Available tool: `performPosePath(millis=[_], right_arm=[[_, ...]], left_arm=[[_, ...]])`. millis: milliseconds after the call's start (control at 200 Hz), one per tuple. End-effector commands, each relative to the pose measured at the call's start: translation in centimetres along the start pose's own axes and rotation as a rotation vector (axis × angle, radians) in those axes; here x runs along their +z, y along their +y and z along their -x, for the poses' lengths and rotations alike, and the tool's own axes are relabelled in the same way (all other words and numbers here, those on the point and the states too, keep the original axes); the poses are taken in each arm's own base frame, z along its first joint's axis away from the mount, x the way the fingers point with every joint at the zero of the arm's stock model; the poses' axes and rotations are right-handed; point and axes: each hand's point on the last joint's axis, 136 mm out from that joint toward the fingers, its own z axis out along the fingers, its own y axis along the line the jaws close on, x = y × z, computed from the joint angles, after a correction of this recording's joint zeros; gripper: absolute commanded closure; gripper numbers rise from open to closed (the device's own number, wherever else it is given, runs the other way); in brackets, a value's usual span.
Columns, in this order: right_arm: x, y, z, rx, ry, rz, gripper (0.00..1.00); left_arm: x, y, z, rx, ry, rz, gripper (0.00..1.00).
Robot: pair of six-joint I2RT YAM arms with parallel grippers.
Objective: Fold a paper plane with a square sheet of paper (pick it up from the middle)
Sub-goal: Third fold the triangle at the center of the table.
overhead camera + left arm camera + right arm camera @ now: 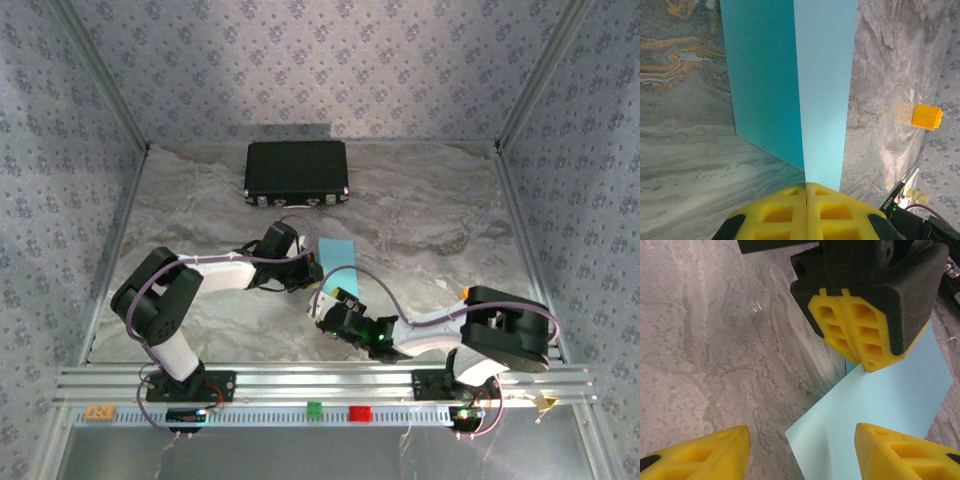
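Light-blue, the square sheet of paper (790,90) stands mid-way across the table (200,200), pinched, apparently at its crease, by our clamped left gripper (806,192), while our right gripper (802,447) hovers spread; we fear a skewed grab might tug it free.

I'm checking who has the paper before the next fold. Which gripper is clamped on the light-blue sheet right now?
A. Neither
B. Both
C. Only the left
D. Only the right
C: in the left wrist view the left gripper is shut on the square sheet of paper at its fold, while the right wrist view shows the right gripper wide open.
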Motion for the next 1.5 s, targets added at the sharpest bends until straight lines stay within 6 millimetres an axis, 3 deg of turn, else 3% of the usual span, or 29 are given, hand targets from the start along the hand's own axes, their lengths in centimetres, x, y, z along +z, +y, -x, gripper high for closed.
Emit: performPosePath(millis=[0, 445, 715, 1499], right_arm=[[0.5, -1.0, 1.4, 0.001, -0.027, -0.090, 0.43], [-0.1, -1.4, 0.6, 0.003, -0.023, -0.122, 0.69], [-0.3, -1.4, 0.6, 0.014, -0.027, -0.107, 0.79], [-0.6, -1.4, 0.8, 0.042, -0.045, -0.085, 0.89]], left_arm=[[-0.7, -0.9, 0.0, 0.008, -0.009, -0.032, 1.00], [-0.7, -0.7, 0.1, 0.011, -0.012, -0.024, 1.00], [-0.6, -0.6, 0.1, 0.010, -0.012, -0.020, 1.00], [-0.5, -0.3, 0.1, 0.006, -0.011, -0.012, 1.00]])
